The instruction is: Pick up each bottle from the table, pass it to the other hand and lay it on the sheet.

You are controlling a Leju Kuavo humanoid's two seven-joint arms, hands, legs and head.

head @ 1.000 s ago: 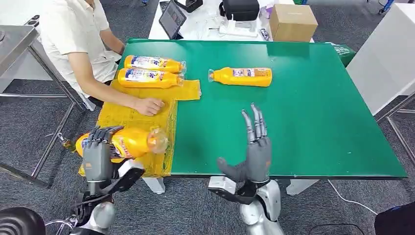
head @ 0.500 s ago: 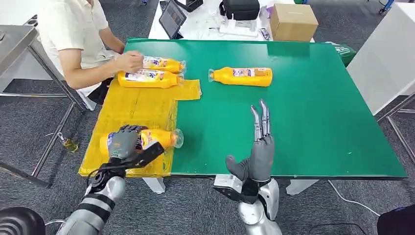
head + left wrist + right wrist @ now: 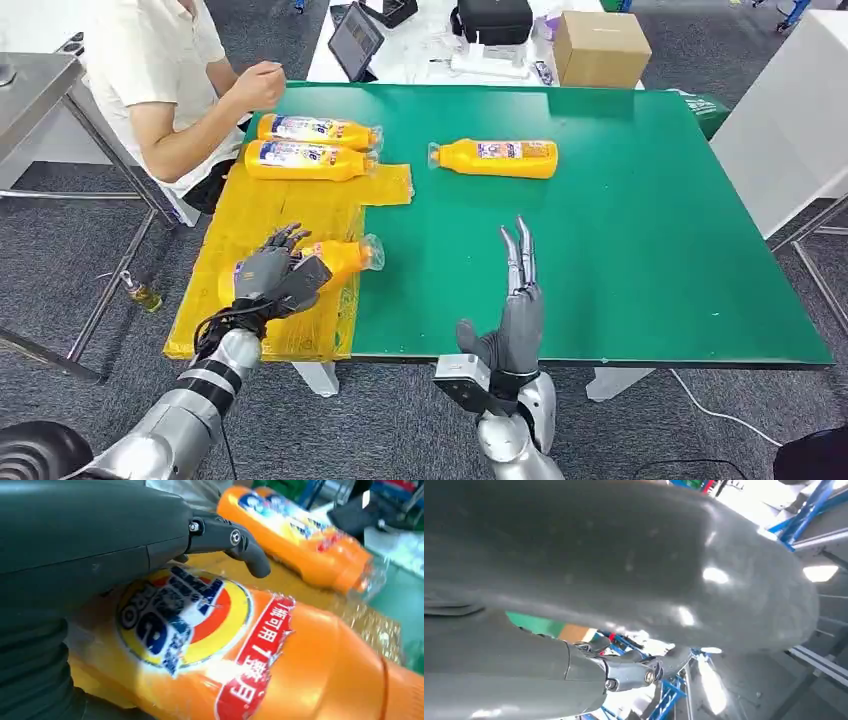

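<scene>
My left hand (image 3: 272, 277) is releasing an orange bottle (image 3: 338, 260) lying on its side over the yellow sheet (image 3: 262, 216), cap end toward the table's middle. Close up, that orange bottle (image 3: 260, 665) shows a blue and red label, with my left hand (image 3: 90, 555) open over it. Two more orange bottles (image 3: 305, 160) (image 3: 318, 130) lie side by side at the sheet's far end. Another orange bottle (image 3: 496, 157) lies on the green table (image 3: 640, 220) beyond my right hand (image 3: 518, 310), which stands upright near the front edge, fingers straight and holding nothing.
A person (image 3: 165, 70) in a pale shirt sits at the far left corner with a raised hand near the sheet's far bottles. Behind the green table stand a cardboard box (image 3: 598, 45), a tablet (image 3: 355, 40) and a dark bag (image 3: 492, 18).
My left hand has carried the bottle down onto the sheet. The person's hand left the sheet and rose. My right hand barely moved.
</scene>
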